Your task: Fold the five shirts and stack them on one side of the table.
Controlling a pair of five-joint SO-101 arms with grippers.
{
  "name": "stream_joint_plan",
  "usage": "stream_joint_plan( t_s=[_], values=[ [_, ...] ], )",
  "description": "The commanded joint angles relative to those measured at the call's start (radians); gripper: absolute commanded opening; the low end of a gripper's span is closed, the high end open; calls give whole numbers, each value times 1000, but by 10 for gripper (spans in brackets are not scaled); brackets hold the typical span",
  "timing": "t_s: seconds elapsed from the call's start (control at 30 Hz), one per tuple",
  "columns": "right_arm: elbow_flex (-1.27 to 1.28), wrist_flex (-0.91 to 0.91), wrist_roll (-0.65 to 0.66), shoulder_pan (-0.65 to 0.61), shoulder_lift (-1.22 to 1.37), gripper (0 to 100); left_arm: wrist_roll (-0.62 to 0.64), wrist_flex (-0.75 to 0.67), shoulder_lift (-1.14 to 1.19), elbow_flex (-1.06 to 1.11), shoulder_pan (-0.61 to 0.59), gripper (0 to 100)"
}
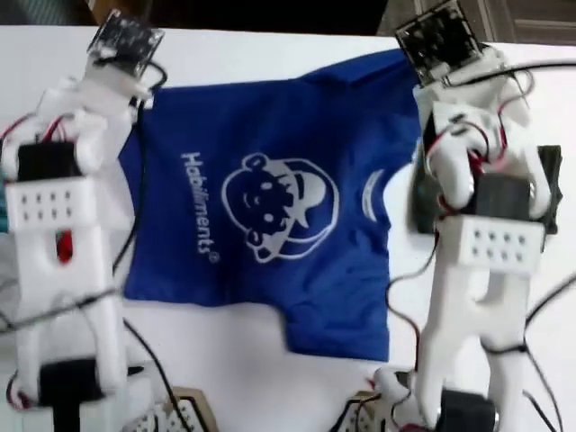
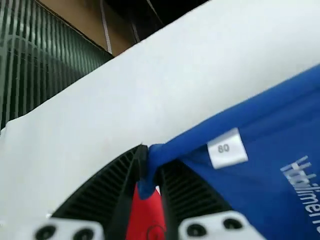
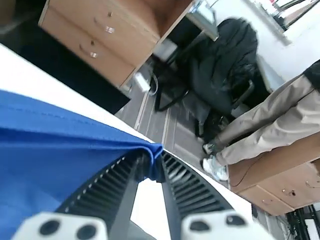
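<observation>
A blue T-shirt with white cartoon print (image 1: 270, 198) lies spread mid-frame on the white table (image 1: 225, 360), its sides overlapped by the white left arm (image 1: 63, 207) and right arm (image 1: 486, 243). The left gripper (image 2: 145, 155) is clamped on a shirt corner near the white size tag (image 2: 226, 148). The right gripper (image 3: 150, 160) pinches another edge, with wooden drawers (image 3: 100, 35) in the upper left behind it.

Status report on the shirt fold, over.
Left gripper shut on blue shirt corner. Right gripper shut on its edge. Shirt spread open on table, unfolded. Nothing lying on it.
</observation>
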Motion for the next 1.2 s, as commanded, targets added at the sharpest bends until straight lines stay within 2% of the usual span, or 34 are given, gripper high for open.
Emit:
stream_joint_plan(
  t_s=[0.0,0.23,0.47,0.63,0.93,1.17],
  values=[
    [-15,-70,12,21,61,20,-32,63,141,-236,2,24],
    [-120,-68,11,13,199,20,-37,238,419,-625,-6,24],
    [-358,-61,12,36,386,20,-37,282,629,-932,0,24],
    [-566,87,11,35,481,20,-34,344,692,-1113,26,24],
    [-643,225,8,30,608,20,-35,354,786,-1150,26,24],
    [-641,384,11,28,674,20,-37,494,980,-1158,29,24]
  ],
)
